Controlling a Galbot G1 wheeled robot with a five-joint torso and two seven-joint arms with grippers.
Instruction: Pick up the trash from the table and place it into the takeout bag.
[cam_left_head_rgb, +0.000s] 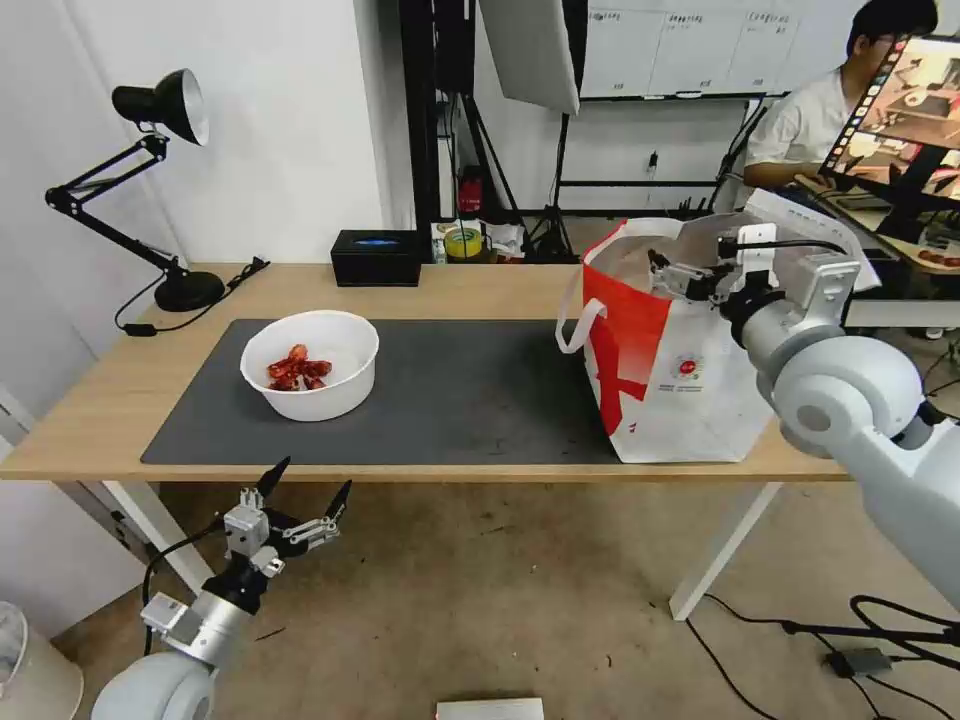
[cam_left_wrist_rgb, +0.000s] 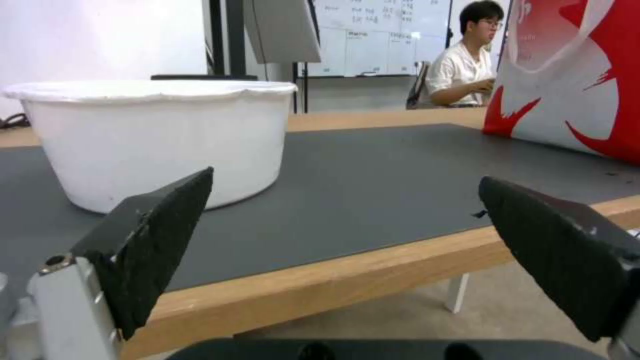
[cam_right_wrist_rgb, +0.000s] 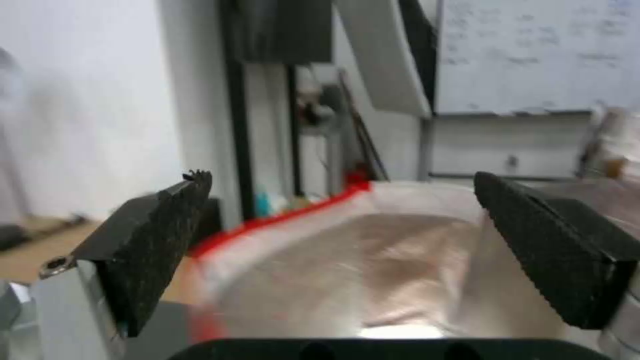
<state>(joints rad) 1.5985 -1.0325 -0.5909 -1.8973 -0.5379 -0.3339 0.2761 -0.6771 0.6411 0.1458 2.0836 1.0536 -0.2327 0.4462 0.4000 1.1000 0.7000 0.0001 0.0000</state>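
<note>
A white round bowl (cam_left_head_rgb: 311, 378) with red food scraps stands on the left half of the dark grey mat (cam_left_head_rgb: 460, 400) on the table (cam_left_head_rgb: 90, 420). The white-and-red takeout bag (cam_left_head_rgb: 680, 370) stands upright at the table's right end, mouth open. My right gripper (cam_left_head_rgb: 660, 270) hovers open over the bag's mouth with nothing between its fingers. In the right wrist view the right gripper (cam_right_wrist_rgb: 340, 175) sits above the bag's silver foil lining (cam_right_wrist_rgb: 373, 270). My left gripper (cam_left_head_rgb: 312, 477) is held open in front of the table's front edge. In the left wrist view the left gripper (cam_left_wrist_rgb: 345, 175) faces the bowl (cam_left_wrist_rgb: 153, 140) and the bag (cam_left_wrist_rgb: 567, 85).
A black rectangular box (cam_left_head_rgb: 377, 257) sits at the table's back edge. A black desk lamp (cam_left_head_rgb: 150, 180) stands at the back left corner. A tripod and light panel stand behind the table. Cables (cam_left_head_rgb: 850, 630) run across the floor at the right.
</note>
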